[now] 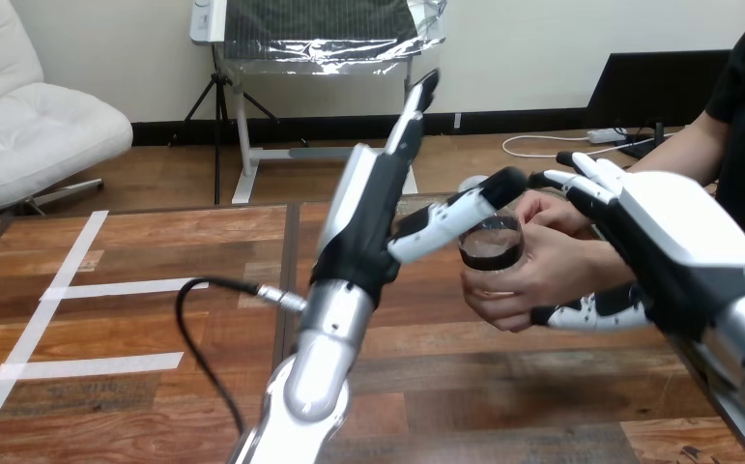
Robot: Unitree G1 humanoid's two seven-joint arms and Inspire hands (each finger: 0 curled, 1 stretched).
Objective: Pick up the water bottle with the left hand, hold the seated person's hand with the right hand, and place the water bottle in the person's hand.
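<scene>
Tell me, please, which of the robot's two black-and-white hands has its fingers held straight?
The left hand: its fingers point straight up, while the right hand curls fingers and thumb round the person's hand.

One water bottle (491,244); two robot hands (368,213) (677,242).

The wooden table (503,387) lies before me, brown streaked planks with a dark seam (291,232) running toward twelve o'clock. At nine o'clock white tape is stuck flat on it. One long strip (35,329) slants toward one o'clock, and a farther short strip (127,287) and a nearer short strip (88,367) branch from it toward three o'clock.
</scene>
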